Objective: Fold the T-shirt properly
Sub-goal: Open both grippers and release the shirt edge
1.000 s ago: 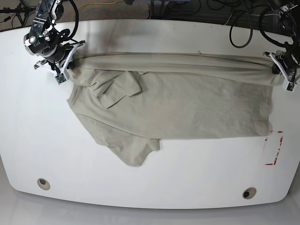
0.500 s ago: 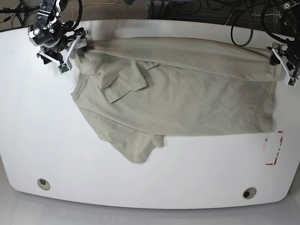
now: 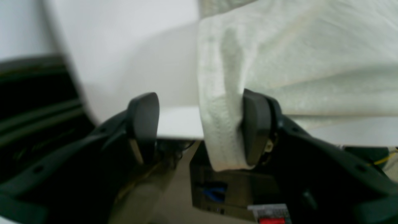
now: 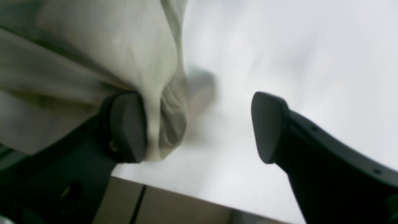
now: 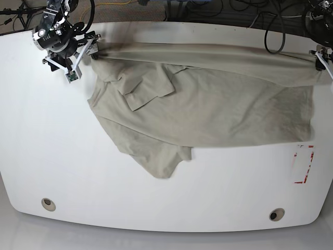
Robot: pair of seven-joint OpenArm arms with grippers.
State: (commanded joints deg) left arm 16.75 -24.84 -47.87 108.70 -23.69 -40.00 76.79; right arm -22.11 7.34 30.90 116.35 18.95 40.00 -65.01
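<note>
place: robotics lab | evidence: white table (image 5: 62,156), cables (image 5: 270,39), red tape marks (image 5: 307,166)

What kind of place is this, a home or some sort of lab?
Probably a robotics lab: a white table with a T-shirt, red tape marks, and loose cables behind the far edge.

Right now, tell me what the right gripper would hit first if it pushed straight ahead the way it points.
Probably the white table: the right gripper has open jaws, with the T-shirt draped against one jaw only. Depth is blurry, so this is uncertain.
</note>
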